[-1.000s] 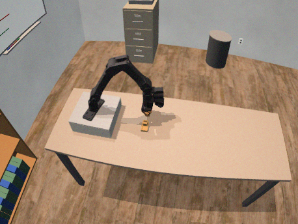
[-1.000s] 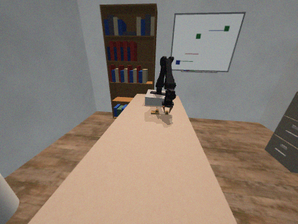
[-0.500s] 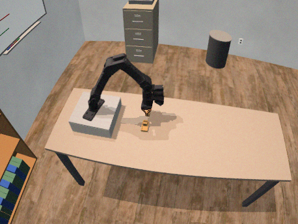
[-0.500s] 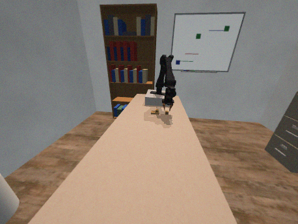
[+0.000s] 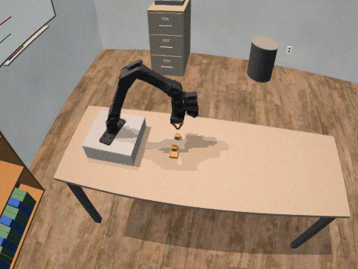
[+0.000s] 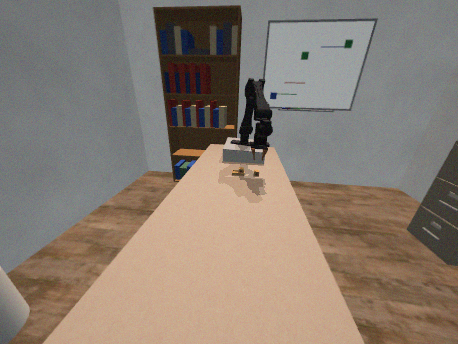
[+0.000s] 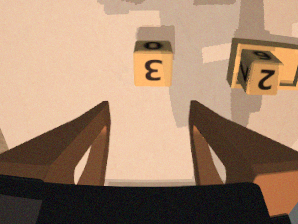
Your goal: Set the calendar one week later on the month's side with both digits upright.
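I see the gripper (image 5: 177,126) hanging above the table (image 5: 273,172) with its fingers parted and nothing between them. In the wrist view the two brown fingers spread to either side of bare table surface, and one cube (image 7: 153,63) sits alone on the table beyond the fingertips, apart from them. That cube shows a 3 on its top and a rounded mark, maybe a 0, on a shaded upright side. To its right in the same view is the tray (image 7: 234,63), with the second cube (image 7: 261,72) in it showing a 2; it looks tilted rather than square to the tray, though I cannot tell how it rests. From the top camera the loose cube (image 5: 177,136) lies just below the gripper on the far side, and the tray with the other cube (image 5: 173,151) is nearer to the camera, close by but not touching. The digits are too small to read from there. The arm (image 5: 133,84) reaches over from its grey block (image 5: 129,150) at the left end of the table. In the exterior view both small yellow pieces (image 6: 241,172) lie just in front of the block, under the gripper (image 6: 257,155). I cannot make out a month name in any view.
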Available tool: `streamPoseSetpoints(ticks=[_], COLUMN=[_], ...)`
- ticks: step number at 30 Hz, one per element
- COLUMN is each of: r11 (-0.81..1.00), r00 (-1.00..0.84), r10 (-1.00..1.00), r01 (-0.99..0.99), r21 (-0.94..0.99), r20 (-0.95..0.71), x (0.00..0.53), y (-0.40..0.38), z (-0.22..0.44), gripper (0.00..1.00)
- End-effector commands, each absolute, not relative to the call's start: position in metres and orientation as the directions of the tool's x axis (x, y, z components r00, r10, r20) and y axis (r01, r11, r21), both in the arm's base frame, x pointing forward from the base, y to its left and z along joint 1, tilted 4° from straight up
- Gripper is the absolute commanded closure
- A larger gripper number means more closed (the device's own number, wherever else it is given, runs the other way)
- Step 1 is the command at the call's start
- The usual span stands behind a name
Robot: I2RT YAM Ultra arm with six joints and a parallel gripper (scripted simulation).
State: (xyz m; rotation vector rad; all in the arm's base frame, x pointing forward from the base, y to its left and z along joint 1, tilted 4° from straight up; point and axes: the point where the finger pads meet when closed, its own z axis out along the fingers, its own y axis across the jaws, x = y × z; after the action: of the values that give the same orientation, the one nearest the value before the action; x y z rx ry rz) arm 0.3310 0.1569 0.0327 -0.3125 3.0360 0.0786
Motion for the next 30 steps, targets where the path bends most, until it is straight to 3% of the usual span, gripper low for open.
streamPoseSetpoints(ticks=[1,6,7,30], r11=[0.978,0.978,0.978,0.975], r00=[-0.977,-0.977,-0.977,-0.974], r10=[-0.202,-0.202,-0.202,-0.216], r01=[-0.205,-0.205,-0.205,-0.219], r21=[0.037,0.037,0.037,0.036], r20=[-0.074,-0.074,-0.074,-0.074], x=[0.3260,0.3259,0.3259,0.3262], y=[0.1542,0.1541,0.1541,0.1533], z=[0.0391,0.0399,0.0399,0.0398], gripper=[0.55,0.55,0.00,0.00])
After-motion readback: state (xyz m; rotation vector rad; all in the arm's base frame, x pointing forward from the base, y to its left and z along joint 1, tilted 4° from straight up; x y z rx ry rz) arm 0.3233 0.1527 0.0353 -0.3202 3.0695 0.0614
